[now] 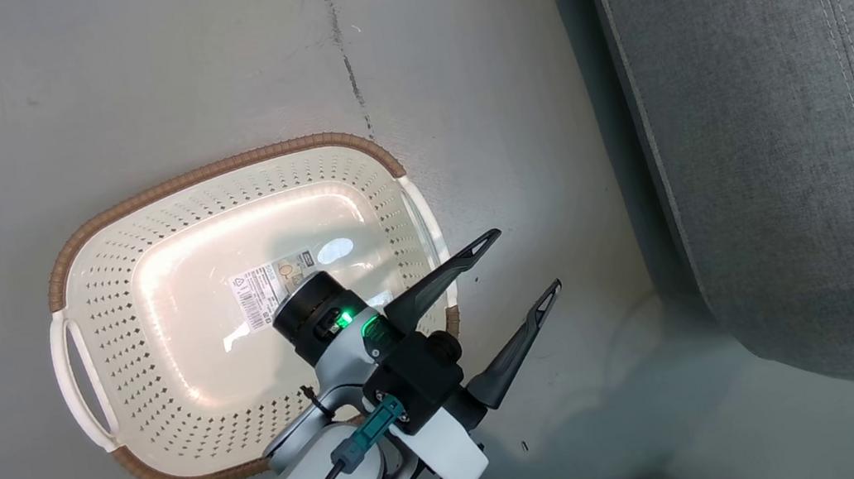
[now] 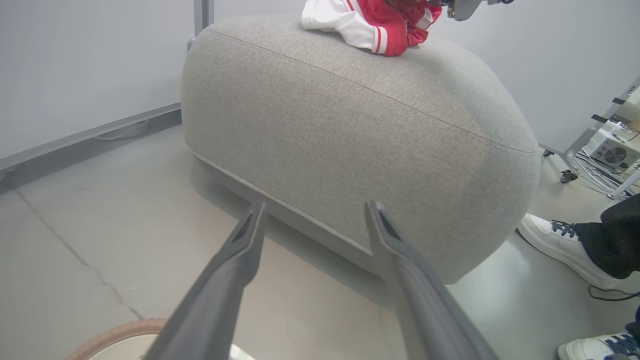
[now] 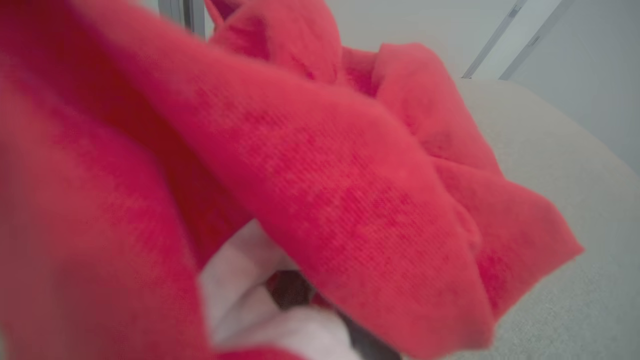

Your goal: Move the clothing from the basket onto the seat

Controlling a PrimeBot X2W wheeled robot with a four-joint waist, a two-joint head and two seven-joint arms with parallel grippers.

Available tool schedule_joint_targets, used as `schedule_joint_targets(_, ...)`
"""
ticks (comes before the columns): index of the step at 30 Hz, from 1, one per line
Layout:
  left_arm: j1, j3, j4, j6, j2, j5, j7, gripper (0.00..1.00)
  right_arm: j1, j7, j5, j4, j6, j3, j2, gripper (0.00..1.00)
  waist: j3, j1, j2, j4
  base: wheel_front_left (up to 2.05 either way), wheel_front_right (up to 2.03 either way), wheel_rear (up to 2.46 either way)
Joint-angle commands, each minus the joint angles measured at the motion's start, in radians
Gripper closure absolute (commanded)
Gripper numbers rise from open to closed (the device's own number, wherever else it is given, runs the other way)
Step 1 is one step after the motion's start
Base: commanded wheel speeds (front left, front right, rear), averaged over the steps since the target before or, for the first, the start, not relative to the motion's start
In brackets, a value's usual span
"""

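The red and white clothing [image 2: 372, 25] lies bunched up on top of the seat [image 2: 350, 140]. The right gripper [image 3: 305, 300] is pinched shut on the clothing, with cloth all around it. The basket [image 1: 140, 221] sits on the floor [image 1: 121, 82] with only its sticker inside. The left gripper [image 1: 524, 262] hangs over the basket's rim, fingers wide apart. I think the right gripper should let go slowly, then lift straight up. That way the soft cloth does not snag and slip off the seat's round edge.

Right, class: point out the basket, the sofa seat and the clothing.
basket [image 1: 216, 169], head view, on its brown rim.
seat [image 2: 350, 130], left wrist view, on its grey front face.
clothing [image 2: 395, 35], left wrist view, on the red fabric atop the seat.
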Motion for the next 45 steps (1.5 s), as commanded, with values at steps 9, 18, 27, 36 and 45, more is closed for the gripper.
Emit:
schedule_joint_targets(9,-0.016,-0.004,0.0,0.003,0.01,0.018,0.0,0.0,-0.035,-0.04,0.022,0.043,0.0,0.078,-0.022,0.0,-0.017,0.0,0.0,-0.008,0.0,0.0,0.0)
schedule_joint_targets(18,-0.01,-0.001,0.001,-0.001,-0.012,0.001,0.0,0.0,-0.015,-0.007,0.003,0.066,0.0,0.187,-0.016,0.0,-0.076,0.0,0.0,-0.019,0.0,0.0,0.0)
schedule_joint_targets(27,0.016,0.013,-0.011,-0.004,-0.049,-0.022,0.0,0.0,0.014,0.086,0.022,0.04,0.0,0.298,-0.03,0.0,-0.172,0.0,0.0,-0.04,0.0,0.0,0.0)
schedule_joint_targets(36,0.075,0.043,-0.021,-0.006,-0.075,-0.044,0.0,0.0,0.07,0.096,0.039,-0.095,0.0,0.428,-0.068,0.0,-0.314,0.0,0.0,-0.068,0.0,0.0,0.0)
schedule_joint_targets(45,0.129,0.098,-0.049,-0.006,-0.086,-0.057,0.0,0.0,0.167,0.067,0.12,-0.358,0.0,0.456,-0.138,0.0,-0.45,0.0,0.0,-0.069,0.0,0.0,0.0)
